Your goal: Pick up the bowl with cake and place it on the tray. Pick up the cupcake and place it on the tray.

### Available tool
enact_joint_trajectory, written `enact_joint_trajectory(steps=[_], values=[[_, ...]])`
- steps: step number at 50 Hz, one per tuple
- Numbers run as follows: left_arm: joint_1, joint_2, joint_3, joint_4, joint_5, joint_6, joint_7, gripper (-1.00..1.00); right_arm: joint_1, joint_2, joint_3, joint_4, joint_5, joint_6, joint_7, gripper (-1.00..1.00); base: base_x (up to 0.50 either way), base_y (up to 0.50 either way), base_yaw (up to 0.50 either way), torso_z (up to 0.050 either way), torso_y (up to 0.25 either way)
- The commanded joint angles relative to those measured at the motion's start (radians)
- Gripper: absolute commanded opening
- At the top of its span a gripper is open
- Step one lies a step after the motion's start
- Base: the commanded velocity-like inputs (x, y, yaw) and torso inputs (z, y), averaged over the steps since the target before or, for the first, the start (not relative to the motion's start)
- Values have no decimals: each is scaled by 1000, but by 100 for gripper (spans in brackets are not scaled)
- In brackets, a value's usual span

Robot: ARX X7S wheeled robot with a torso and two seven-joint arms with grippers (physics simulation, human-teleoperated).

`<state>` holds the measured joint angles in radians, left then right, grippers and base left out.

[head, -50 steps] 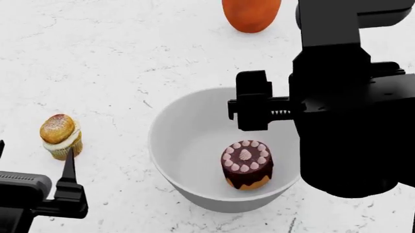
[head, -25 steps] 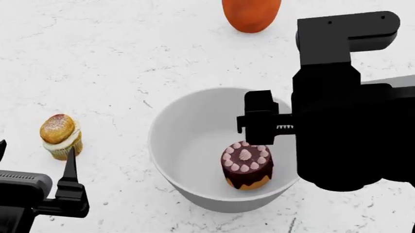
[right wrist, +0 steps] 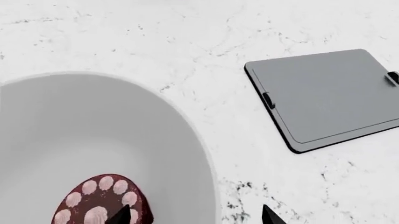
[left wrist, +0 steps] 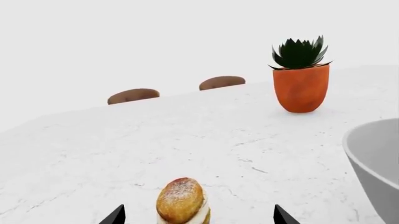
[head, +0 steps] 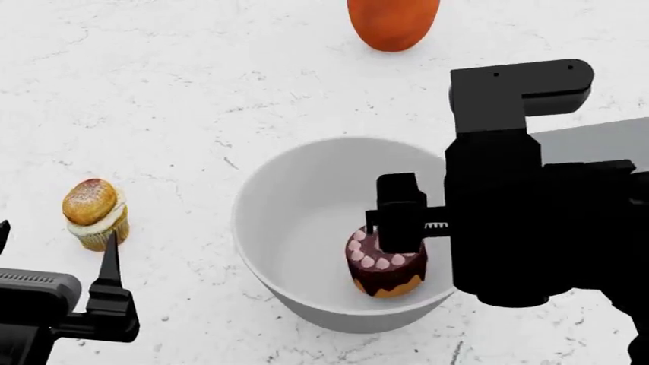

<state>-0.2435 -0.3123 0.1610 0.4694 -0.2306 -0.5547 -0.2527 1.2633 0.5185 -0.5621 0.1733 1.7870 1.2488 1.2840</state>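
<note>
Chocolate-glazed cake (head: 388, 272) with pink dollops, partly hidden by the right end effector (right wrist: 194, 216), sits in the white-grey bowl (head: 294, 228) centre frame; its spread fingertips straddle the bowl's rim.

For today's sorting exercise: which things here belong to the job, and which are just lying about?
Job: bowl, cake, cupcake, tray.
Lying about: potted plant, two brown chair backs beyond the table.
</note>
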Motion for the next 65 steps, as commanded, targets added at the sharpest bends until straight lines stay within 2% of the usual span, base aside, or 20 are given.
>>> enact_joint_trajectory(steps=[1, 19, 20, 39, 65], values=[[4, -5, 0, 13, -5, -5, -6, 100, -30, -4, -8, 37, 26, -17, 12, 100, 0, 0, 0, 0, 0], [6, -9, 5, 5, -5, 4, -11, 100, -49, -4, -23, 70, -13, -43, -32, 100, 0, 0, 0, 0, 0], [4, -9, 8, 4, -4, 1, -12, 100, -63, -8, -1, 58, -7, -66, -72, 100, 0, 0, 0, 0, 0], [-9, -15, 20, 31, -8, -28, -23, 100, -98, 7, 9, 82, 26, -85, -85, 100, 0, 0, 0, 0, 0], [-15, -16, 40, 18, -4, -24, -32, 100, -154, 16, -33, 114, -78, -120, -200, 100, 0, 0, 0, 0, 0]])
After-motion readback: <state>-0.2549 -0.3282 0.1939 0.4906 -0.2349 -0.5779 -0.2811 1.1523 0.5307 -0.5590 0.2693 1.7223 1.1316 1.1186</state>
